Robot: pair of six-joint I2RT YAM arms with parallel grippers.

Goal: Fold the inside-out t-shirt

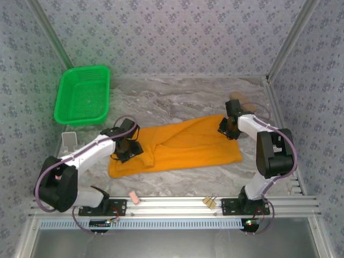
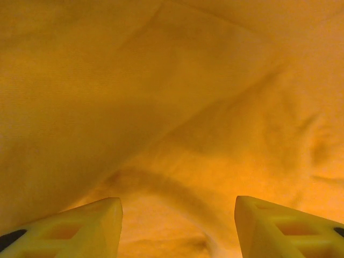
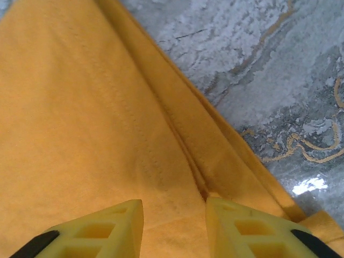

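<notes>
At the near edge, a metal rail carries a small pink object and a pair of brass-coloured clips. Just beyond it, the inside-out t-shirt lies spread in a long band across the middle of the marbled worktop, plain orange side up.

The left claw sits low over the shirt's left end. In its wrist view the yellow fingers stand well apart above rumpled cloth, gripping nothing.

The right claw sits at the shirt's far right corner. Its fingers are parted by a narrower gap over layered seams near the fabric's edge, with bare worktop beside it.

Farthest back on the left, a green basket rests against the wall.
</notes>
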